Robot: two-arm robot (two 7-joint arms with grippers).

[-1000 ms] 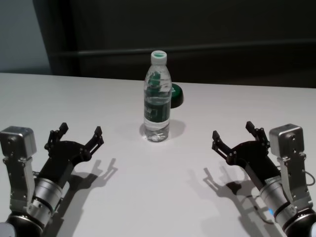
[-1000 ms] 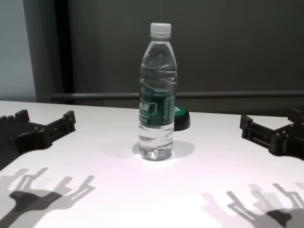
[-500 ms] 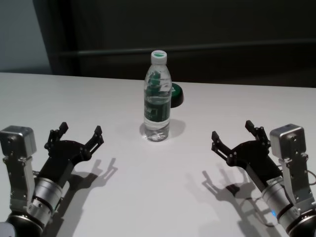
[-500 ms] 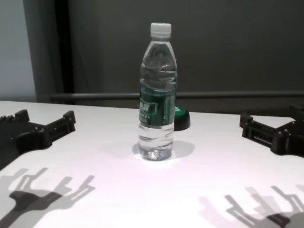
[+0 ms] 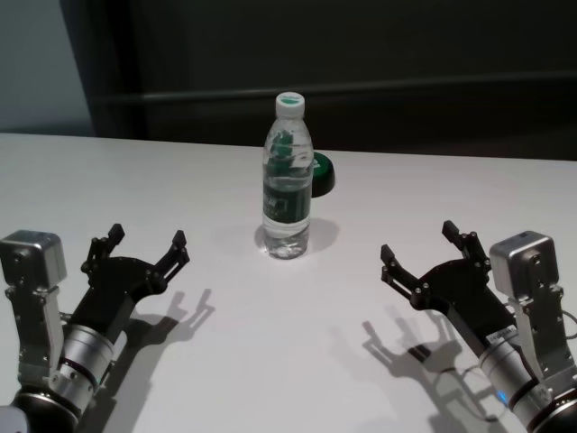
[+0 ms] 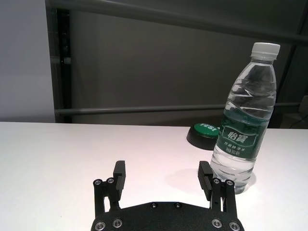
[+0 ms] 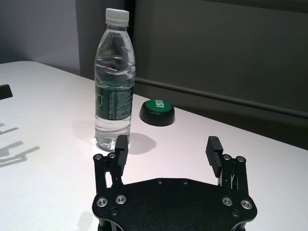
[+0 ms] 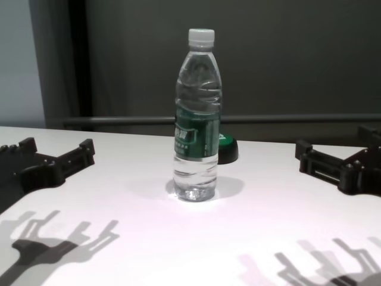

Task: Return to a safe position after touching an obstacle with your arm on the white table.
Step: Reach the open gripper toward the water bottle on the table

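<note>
The obstacle, a tall clear water bottle point(image 5: 288, 180) with a white cap and dark green label, stands upright on the white table point(image 5: 270, 343), centre back. It also shows in the chest view point(image 8: 197, 119), left wrist view point(image 6: 243, 130) and right wrist view point(image 7: 114, 86). My left gripper point(image 5: 147, 236) is open and empty, near left, well short of the bottle; its wrist view shows the open fingers point(image 6: 119, 173). My right gripper point(image 5: 417, 240) is open and empty, near right, apart from the bottle, hovering above the table point(image 8: 149, 250).
A small low black-and-green round object point(image 5: 322, 173) sits just behind and right of the bottle, also in the chest view point(image 8: 226, 149). A dark wall with a horizontal rail point(image 5: 433, 87) runs behind the table's far edge.
My right gripper has drifted a little left, toward the table's middle, and its shadow has shifted with it. The left gripper and the bottle have not moved.
</note>
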